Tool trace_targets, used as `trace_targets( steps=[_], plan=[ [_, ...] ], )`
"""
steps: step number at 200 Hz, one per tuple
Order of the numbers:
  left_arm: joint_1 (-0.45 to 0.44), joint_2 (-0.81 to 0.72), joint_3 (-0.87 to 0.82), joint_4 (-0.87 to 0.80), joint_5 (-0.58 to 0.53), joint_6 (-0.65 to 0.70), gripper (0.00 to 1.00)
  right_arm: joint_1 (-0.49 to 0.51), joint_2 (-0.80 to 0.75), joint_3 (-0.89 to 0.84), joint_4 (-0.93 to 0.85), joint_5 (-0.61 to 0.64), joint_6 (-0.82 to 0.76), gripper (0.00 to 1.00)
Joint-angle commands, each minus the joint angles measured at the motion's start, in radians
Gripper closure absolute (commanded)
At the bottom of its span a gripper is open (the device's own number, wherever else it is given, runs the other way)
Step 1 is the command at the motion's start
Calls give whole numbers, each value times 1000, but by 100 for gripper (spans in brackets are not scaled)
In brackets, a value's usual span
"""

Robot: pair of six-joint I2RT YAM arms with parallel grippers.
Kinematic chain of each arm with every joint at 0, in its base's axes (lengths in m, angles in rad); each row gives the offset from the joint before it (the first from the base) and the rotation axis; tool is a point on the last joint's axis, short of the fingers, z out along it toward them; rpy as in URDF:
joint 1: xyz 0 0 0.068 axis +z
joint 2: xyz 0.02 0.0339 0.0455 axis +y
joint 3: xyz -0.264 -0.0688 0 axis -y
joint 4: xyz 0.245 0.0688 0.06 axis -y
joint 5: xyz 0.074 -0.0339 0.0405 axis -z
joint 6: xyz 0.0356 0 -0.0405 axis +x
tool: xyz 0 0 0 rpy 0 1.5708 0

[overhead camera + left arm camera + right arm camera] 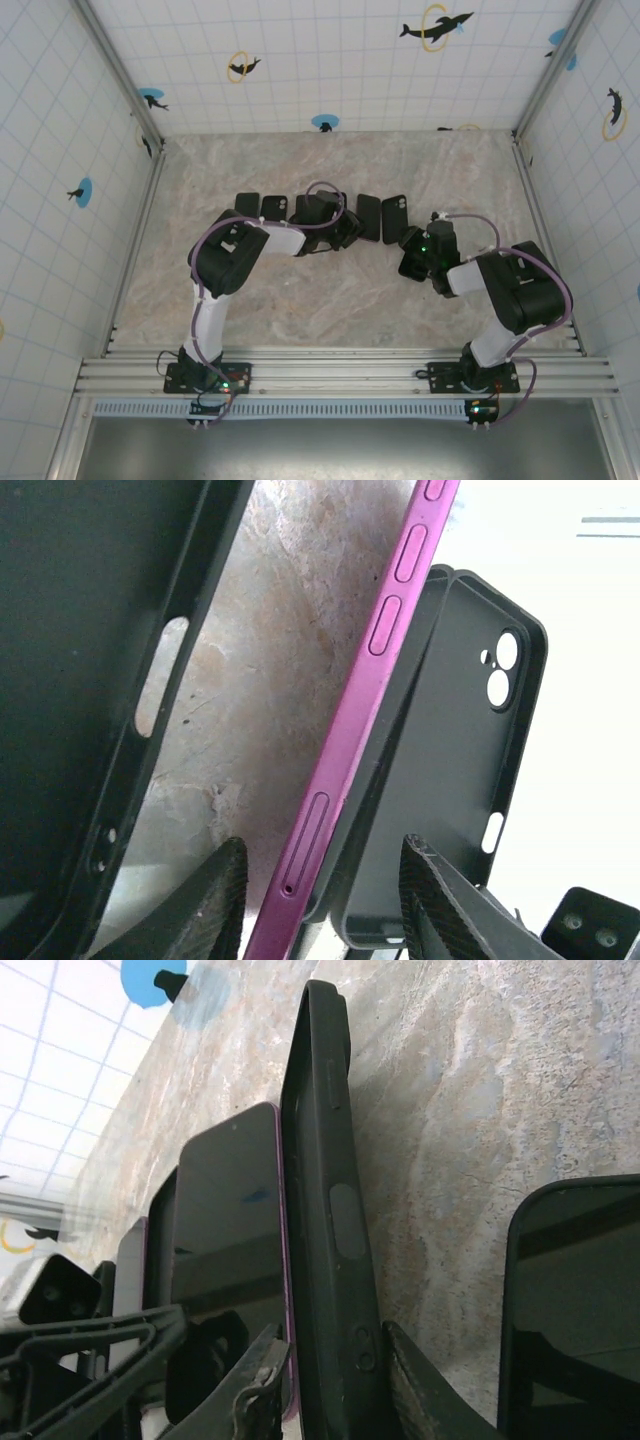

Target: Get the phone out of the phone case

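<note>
Purple phone (350, 730) stands on edge between the left gripper's (322, 845) parted jaws, apparently slipped free. The right gripper (335, 1332) brackets the upright black case (325, 1210) beside it, likely steadying it. Whether it grips is unclear.

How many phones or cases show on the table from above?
4 clear, left to right: first, second, then past the left arm, third, fourth. Others may hide under the arms.
</note>
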Motion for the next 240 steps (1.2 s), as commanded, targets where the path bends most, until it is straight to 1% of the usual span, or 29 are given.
trace_targets(
  steps=[1, 49, 82, 100, 126, 177, 185, 214, 232, 240],
  plan=[
    [0, -13, 40, -87, -24, 49, 55, -6, 2, 49, -39, 2, -59, 70],
    [-2, -23, 43, -115, -35, 78, 52, -11, 0, 70, -112, 10, -125, 67],
    [-2, -21, 70, -150, -38, 104, 51, -19, 4, 90, -161, 18, -166, 62],
    [-2, -21, 81, -168, -38, 113, 50, -25, 1, 101, -193, 24, -189, 61],
    [-3, -20, 89, -181, -37, 120, 47, -32, 1, 111, -223, 23, -214, 56],
    [-5, -18, 111, -226, -43, 152, 46, -43, 6, 130, -262, 16, -250, 52],
    [-5, -20, 114, -235, -45, 157, 44, -46, 10, 137, -277, 12, -256, 52],
    [-5, -27, 117, -225, -36, 162, 43, -50, 0, 153, -353, 24, -283, 50],
    [-5, -31, 123, -213, -26, 158, 42, -51, -22, 147, -387, 44, -299, 46],
    [-5, -32, 128, -214, -25, 161, 41, -50, -32, 138, -386, 51, -300, 45]
  ],
)
